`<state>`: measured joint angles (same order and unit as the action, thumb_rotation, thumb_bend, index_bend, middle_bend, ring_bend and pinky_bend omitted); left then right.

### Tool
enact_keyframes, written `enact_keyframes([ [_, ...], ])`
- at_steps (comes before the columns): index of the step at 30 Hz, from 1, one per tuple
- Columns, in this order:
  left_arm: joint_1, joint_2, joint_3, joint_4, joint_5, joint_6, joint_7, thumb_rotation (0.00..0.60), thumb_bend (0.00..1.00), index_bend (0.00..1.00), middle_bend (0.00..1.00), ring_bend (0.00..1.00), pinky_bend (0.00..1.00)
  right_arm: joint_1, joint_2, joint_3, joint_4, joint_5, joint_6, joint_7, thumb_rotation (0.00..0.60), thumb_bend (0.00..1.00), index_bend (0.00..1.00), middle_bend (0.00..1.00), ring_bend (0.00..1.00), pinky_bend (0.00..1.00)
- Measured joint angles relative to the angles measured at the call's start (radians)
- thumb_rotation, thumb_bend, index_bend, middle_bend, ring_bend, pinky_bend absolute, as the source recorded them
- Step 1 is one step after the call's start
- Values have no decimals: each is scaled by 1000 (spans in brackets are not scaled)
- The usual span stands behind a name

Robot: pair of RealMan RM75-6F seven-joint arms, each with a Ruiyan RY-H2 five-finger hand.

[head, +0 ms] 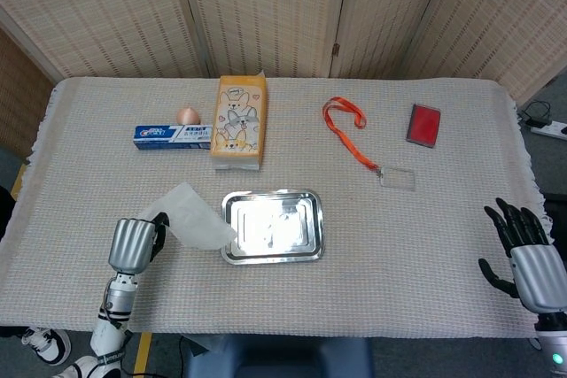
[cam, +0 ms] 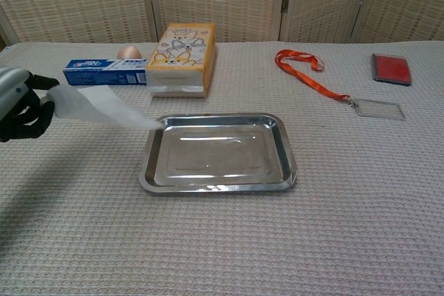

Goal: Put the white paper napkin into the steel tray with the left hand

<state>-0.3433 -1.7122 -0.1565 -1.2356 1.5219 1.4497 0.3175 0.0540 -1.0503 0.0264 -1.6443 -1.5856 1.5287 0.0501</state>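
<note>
My left hand [head: 135, 243] [cam: 19, 105] pinches one end of the white paper napkin [head: 195, 217] [cam: 97, 107] and holds it off the cloth. The napkin's free end hangs toward the left rim of the steel tray [head: 301, 250] [cam: 216, 184], just reaching over it. The tray sits empty at the table's middle front. My right hand [head: 524, 259] rests near the front right corner, fingers spread, holding nothing; only the head view shows it.
A toothpaste box [head: 172, 136], an egg [head: 187, 115] and a yellow cartoon carton [head: 238, 121] lie behind the tray. An orange lanyard with a clear badge [head: 359, 150] and a red card holder [head: 423, 124] lie at the back right. A folding screen stands behind the table.
</note>
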Motion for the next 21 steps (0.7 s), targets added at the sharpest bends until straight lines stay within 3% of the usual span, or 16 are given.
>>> enact_keyframes([
  [10, -5, 16, 7, -88, -9, 6, 68, 600, 714, 587, 1000, 1000, 1000, -4, 10, -4, -6, -11, 6, 18, 600, 404, 0, 0, 0, 0],
  [21, -26, -113, 43, -61, -33, -55, 198, 600, 714, 576, 1000, 1000, 1000, -21, 55, -16, -22, -56, 51, 127, 600, 404, 0, 0, 0, 0],
])
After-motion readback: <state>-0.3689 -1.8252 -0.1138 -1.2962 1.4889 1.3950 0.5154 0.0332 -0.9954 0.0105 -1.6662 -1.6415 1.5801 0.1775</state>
